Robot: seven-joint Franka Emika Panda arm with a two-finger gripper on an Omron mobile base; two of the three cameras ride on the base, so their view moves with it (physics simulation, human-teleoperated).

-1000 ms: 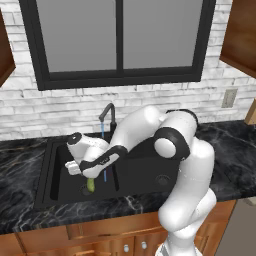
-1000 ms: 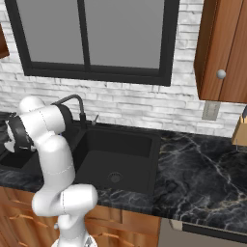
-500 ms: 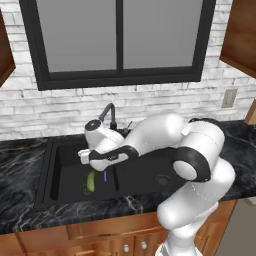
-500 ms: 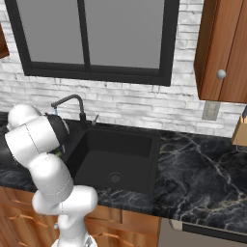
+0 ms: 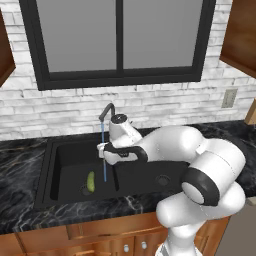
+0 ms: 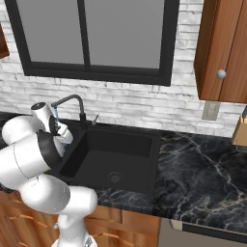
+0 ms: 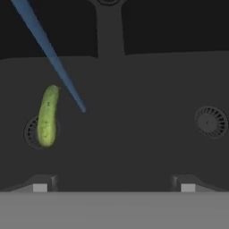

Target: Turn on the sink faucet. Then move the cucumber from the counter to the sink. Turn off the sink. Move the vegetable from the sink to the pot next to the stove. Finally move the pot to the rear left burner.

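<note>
The black marble surface (image 5: 20,165) is running along under the white brick wall (image 5: 165,107) and the dark-framed window (image 5: 120,40), with brown cabinets (image 5: 100,240) below it. Set into it, the black double-basin sink (image 5: 75,200) is lying open, one round drain in each basin. The white arm (image 5: 200,165) is reaching across the sink from the right of the left base view, its hand hanging above the divider between the basins, near the faucet's spout. The sink faucet (image 5: 106,112) is standing at the back rim of the sink, and a thin blue stream of water (image 5: 104,155) is falling from its spout into the left basin. In the right base view a knife block (image 6: 240,130) is sitting on the surface at the far right, well apart from the sink. The cucumber (image 5: 91,181) is lying on the floor of the left basin, partly over the drain and just beside the point where the stream is landing. In the hand view the gripper (image 7: 114,187) is looking down into the sink; its fingers (image 7: 40,187) are standing wide apart, holding nothing.
</note>
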